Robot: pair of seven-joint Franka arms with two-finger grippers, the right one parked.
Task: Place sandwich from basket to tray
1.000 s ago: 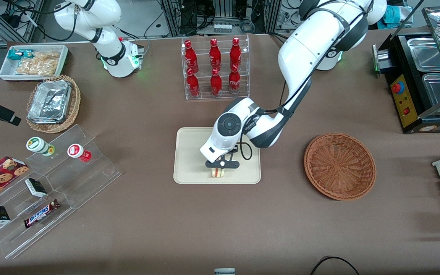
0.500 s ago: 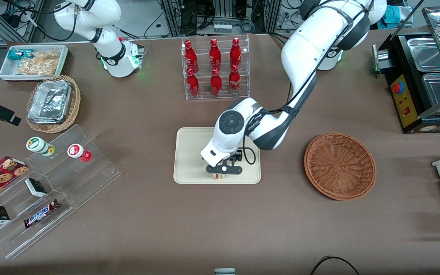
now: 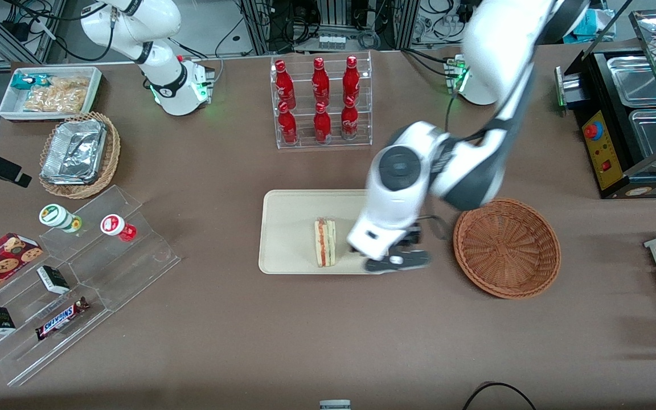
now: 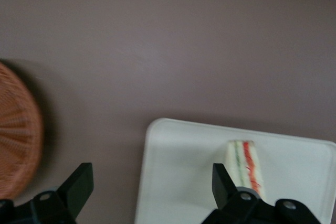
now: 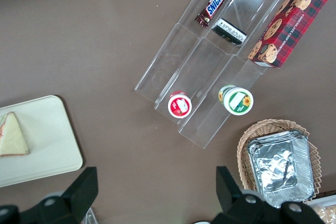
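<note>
**Sandwich down on the tray, claw pulled clear**

Half a second ago my claw [image 3: 394,263] sat right over the sandwich [image 3: 325,242]; now it has swung away toward the basket [image 3: 506,247] and hangs above the tray's edge on the working arm's side, blurred in the front view. Its fingers [image 4: 77,186] stand wide apart and hold nothing.

That sandwich rests on the tray [image 3: 288,233], standing on one long edge with its red and green filling stripes facing up. It sits nearer the front camera than the tray's middle, apart from my claw. From my wrist I see the same wedge on the pale tray, showing just beside one fingertip.

My wrist also catches the reddish-brown woven basket at the edge of its picture. It sits on the worktop [image 3: 220,330] just beside the tray, toward the working arm's end, with nothing in it.

Outward from there, the worktop is a plain brown sheet, matte and unmarked. A clear rack of red bottles [image 3: 320,101] stands farther from the front camera than the tray. Toward the parked arm's end lie a tan wicker basket with a crinkled foil tray [image 3: 77,154], a white bin of snack packets [image 3: 50,92], and a clear stepped display [image 3: 72,285] holding two small cups, a chocolate bar and small dark boxes, with a cookie box at its end. At the working arm's end stands a black warmer with steel pans [image 3: 630,108]. Above the worktop's edge, metal framing and tangled cables fill the room.
</note>
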